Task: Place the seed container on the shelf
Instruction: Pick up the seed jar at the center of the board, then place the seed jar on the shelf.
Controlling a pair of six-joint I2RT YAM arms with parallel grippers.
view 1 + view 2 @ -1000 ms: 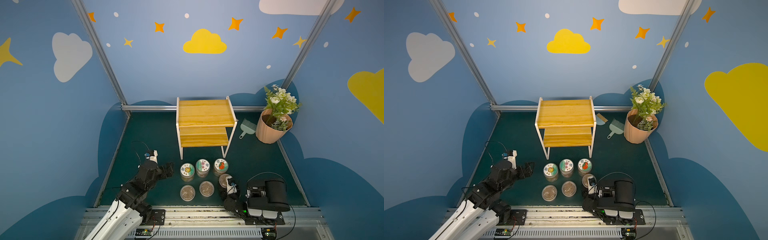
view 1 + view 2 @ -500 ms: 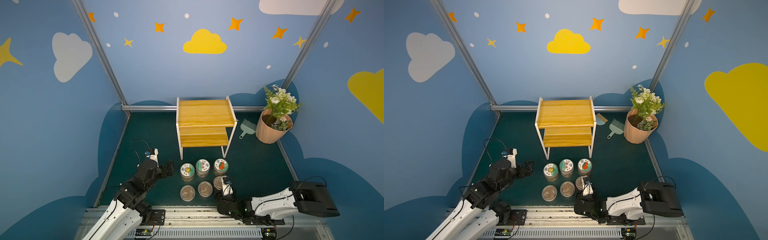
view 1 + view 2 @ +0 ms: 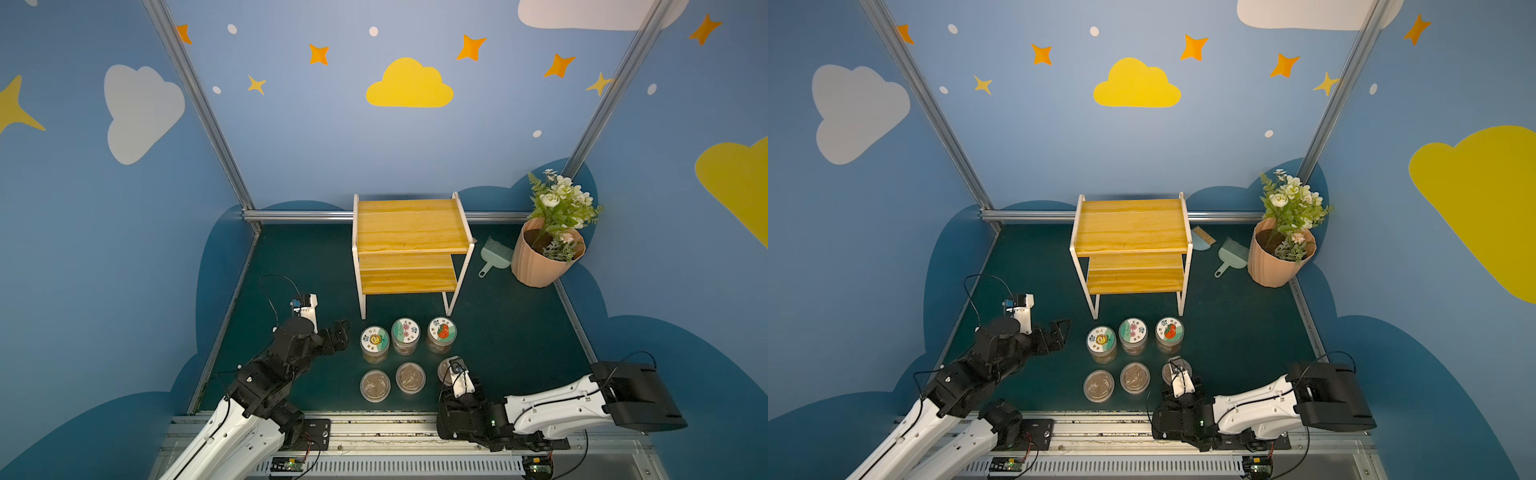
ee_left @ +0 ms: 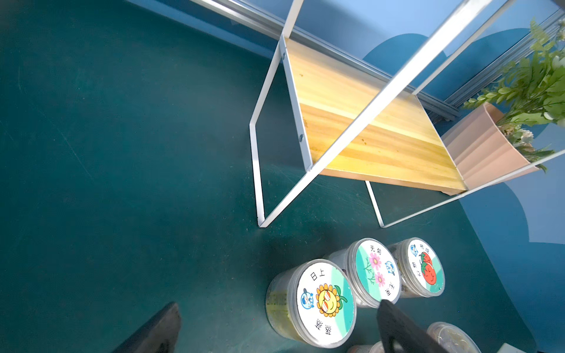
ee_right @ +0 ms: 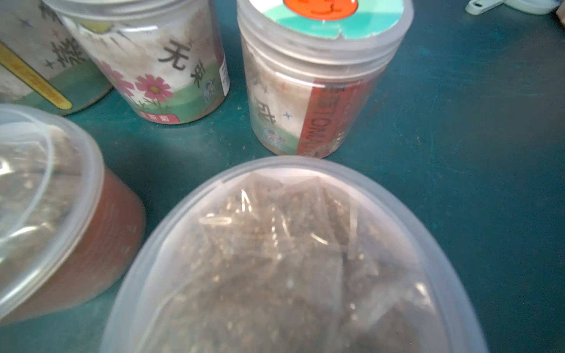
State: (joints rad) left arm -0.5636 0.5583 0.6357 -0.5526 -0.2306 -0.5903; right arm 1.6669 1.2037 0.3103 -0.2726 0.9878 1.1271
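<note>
Seed container (image 5: pixel 290 259): I take it to be the front-right one of six, upright on the green mat (image 3: pixel 519 332), nearest the right arm's base. Its clear lid fills the right wrist view, showing brown-grey crumbly fill and what look like clear packets. The right gripper (image 3: pixel 449 371) is down at this container, its wrist over the near edge of the lid in both top views. The fingers are hidden, so I cannot tell how the jaws stand or whether they grip. Step in hand, by my reading: the grasp, with no lift yet. The next move calls for a firm hold on the wall, a straight lift clear of the neighbours, then a carry over the back row to the shelf (image 3: pixel 411 226). Same row: middle container (image 3: pixel 410 377) and left container (image 3: pixel 375 385), clear lids, similar brown fill; the middle one has a red-brown wrap. Just behind: sunflower container (image 3: pixel 375 338), pink-flower container (image 3: pixel 405 331), tomato container (image 3: pixel 442 330), printed lids on, contents dim behind the labels. The left gripper (image 3: pixel 341 334) hovers just beside the sunflower container, jaws wide, nothing between them. Farther back, the shelf has two wooden tiers, both bare. Beyond it on the right: a brush (image 3: pixel 494 255) and a flower pot (image 3: pixel 544 262) holding soil and flowers.
</note>
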